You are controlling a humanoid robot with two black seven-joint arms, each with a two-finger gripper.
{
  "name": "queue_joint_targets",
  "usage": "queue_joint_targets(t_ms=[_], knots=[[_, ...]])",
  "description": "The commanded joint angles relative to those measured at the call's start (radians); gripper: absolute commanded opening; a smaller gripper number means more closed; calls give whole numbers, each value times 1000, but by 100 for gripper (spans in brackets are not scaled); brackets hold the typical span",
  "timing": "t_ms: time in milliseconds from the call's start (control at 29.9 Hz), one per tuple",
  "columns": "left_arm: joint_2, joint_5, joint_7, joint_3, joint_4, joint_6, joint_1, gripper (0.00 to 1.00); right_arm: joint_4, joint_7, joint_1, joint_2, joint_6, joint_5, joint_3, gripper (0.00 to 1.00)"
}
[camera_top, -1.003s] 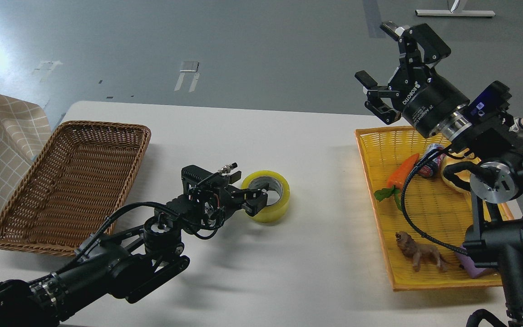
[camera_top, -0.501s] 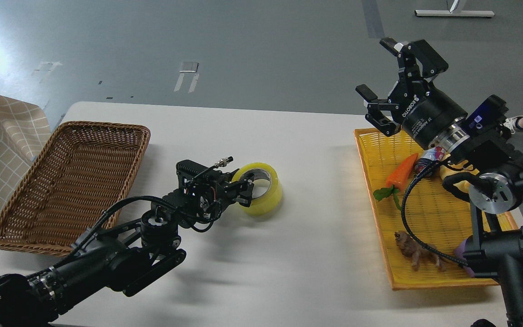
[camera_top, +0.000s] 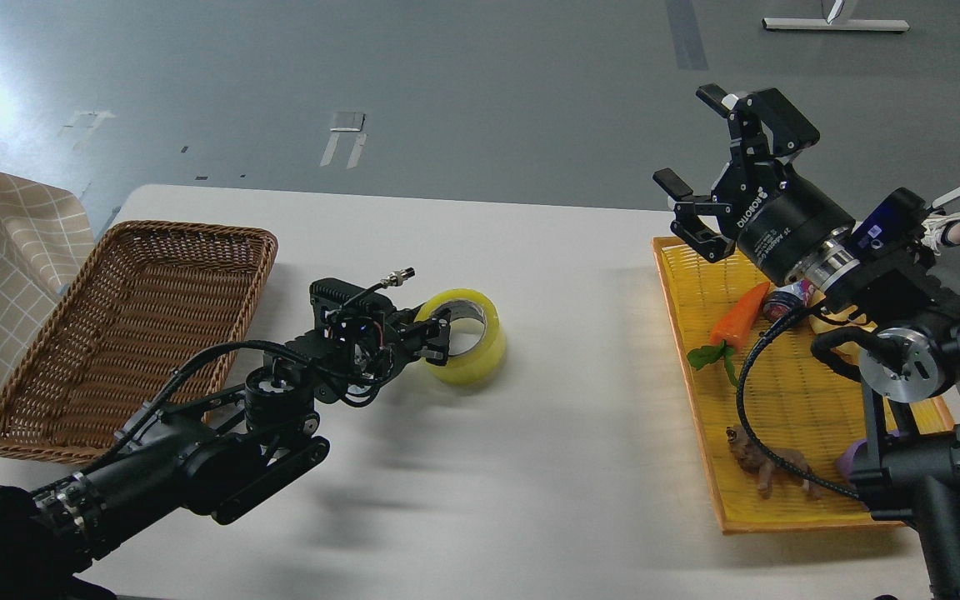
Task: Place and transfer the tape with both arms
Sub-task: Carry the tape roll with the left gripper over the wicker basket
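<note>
Two baskets: wicker basket (camera_top: 126,329) bare; yellow basket (camera_top: 788,400) holds carrot (camera_top: 740,314), toy lion (camera_top: 767,465).

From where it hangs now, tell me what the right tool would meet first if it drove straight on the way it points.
Nothing close, as far as this view shows. The right tool, open, aims up and away past the white table's far edge, toward the grey floor. Depth is unclear.

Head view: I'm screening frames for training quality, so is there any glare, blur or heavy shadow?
Head view: strong glare washes out the floor at upper left; soft smeared shadows lie on the white table under the left arm; the tape, the left tool and the right tool read fairly sharp.
</note>
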Motion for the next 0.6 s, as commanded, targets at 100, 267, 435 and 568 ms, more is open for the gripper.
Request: queue_joint_targets(t_ms=[100, 267, 435, 568], knots=[[61, -54, -5, -1, -57, -37, -65, 0, 0, 0, 0, 0, 0, 0, 0, 100], [107, -131, -5, -1, -94, -67, -99, 0, 0, 0, -1, 0, 0, 0, 0, 100], [143, -134, -10, -4, -119, -70, -97, 0, 0, 0, 2, 0, 0, 0, 0, 100], [202, -140, -18, -13, -125, -70, -105, 0, -2, 0, 5, 0, 0, 0, 0, 100]])
